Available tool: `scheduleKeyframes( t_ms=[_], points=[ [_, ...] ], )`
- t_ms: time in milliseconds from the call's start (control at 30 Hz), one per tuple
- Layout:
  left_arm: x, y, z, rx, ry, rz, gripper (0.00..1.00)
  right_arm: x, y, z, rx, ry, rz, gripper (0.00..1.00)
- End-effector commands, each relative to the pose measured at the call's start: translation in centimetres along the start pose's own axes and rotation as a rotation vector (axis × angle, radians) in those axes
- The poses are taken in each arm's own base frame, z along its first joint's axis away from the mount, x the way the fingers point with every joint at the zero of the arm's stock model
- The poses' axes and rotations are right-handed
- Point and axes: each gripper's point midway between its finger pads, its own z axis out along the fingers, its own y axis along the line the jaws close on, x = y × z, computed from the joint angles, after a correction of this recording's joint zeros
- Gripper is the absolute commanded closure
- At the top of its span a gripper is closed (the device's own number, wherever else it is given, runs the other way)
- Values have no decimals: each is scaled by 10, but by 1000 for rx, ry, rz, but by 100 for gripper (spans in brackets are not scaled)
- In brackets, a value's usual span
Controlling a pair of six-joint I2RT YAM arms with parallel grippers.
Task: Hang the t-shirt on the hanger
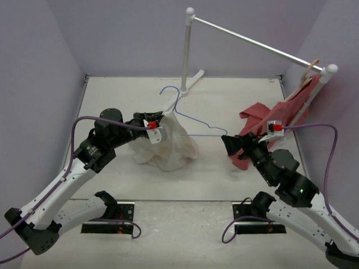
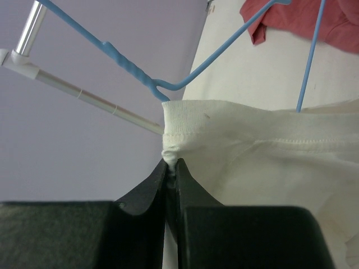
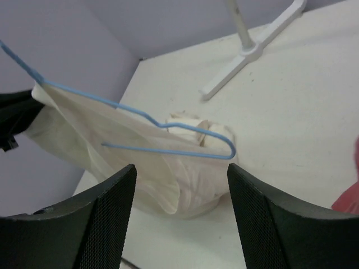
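Note:
The cream t-shirt (image 1: 171, 150) hangs bunched from my left gripper (image 1: 159, 130), its lower part resting on the table. In the left wrist view my left gripper (image 2: 172, 163) is shut on the edge of the t-shirt (image 2: 258, 162) just below the collar band. The light-blue wire hanger (image 1: 188, 119) sits tilted in the air, its left part at the collar, its hook up and back, its right tip close to my right gripper (image 1: 227, 143). In the right wrist view the hanger (image 3: 168, 150) lies over the t-shirt (image 3: 168, 179) ahead of my open, empty right gripper (image 3: 180, 171).
A white clothes rack (image 1: 188, 50) stands at the back, its rail running to the right post. A tan wooden hanger (image 1: 309, 70) with a red garment (image 1: 263, 120) hangs at the right, draping onto the table beside my right arm. Purple walls enclose the table.

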Motion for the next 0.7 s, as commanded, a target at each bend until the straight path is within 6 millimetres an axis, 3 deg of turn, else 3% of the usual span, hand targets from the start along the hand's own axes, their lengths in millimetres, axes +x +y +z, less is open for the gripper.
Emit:
scheduleKeyframes(
  t_ms=[0,100,200,433,667],
  points=[
    [-29,32,-12,-116,-73,22,100,61,39,12,-185,280,9,39],
    [-28,34,-9,-120,-65,-8,100,88,45,24,-208,341,11,46],
    [-25,36,-5,-116,-46,-37,100,93,47,31,-223,324,40,47],
    [-37,39,-4,-108,-87,-74,100,130,41,66,-153,414,6,50],
    [-45,41,-9,-115,-115,-87,100,146,41,85,-114,425,-18,56]
  ],
)
